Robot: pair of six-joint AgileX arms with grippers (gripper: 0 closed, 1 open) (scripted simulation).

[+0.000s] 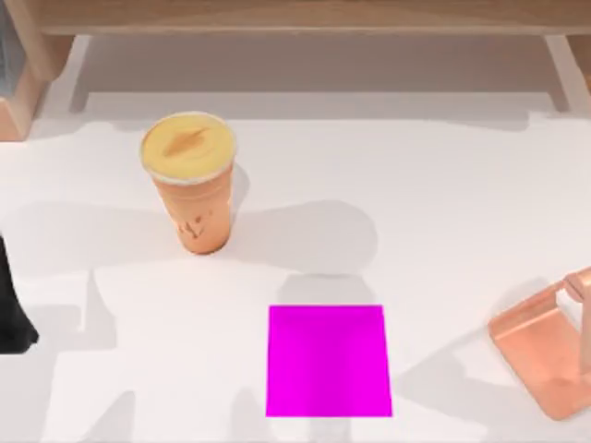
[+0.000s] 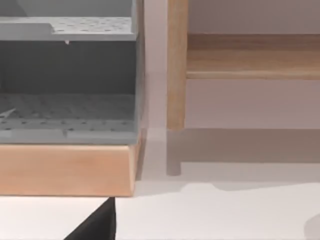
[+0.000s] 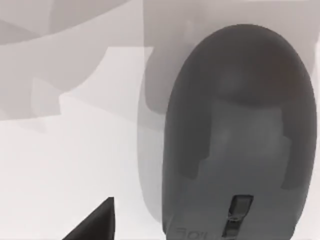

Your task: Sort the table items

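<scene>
Table (image 1: 443, 212) — white, wooden shelf (image 1: 305, 14) along far edge. Cup (image 1: 191, 185) — upright, left of centre, lid up. Mouse (image 3: 240, 140) — close under right wrist, flat on table. Grip states: cannot tell.

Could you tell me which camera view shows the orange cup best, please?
The top view: the cup stands upright on the table, lid and side visible. The left wrist view faces shelving, the right wrist view a mouse.

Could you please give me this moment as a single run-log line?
tall orange cup with pale yellow lid: upright, table's left | flat magenta square: front centre | dark grey computer mouse: close under right wrist camera
</scene>
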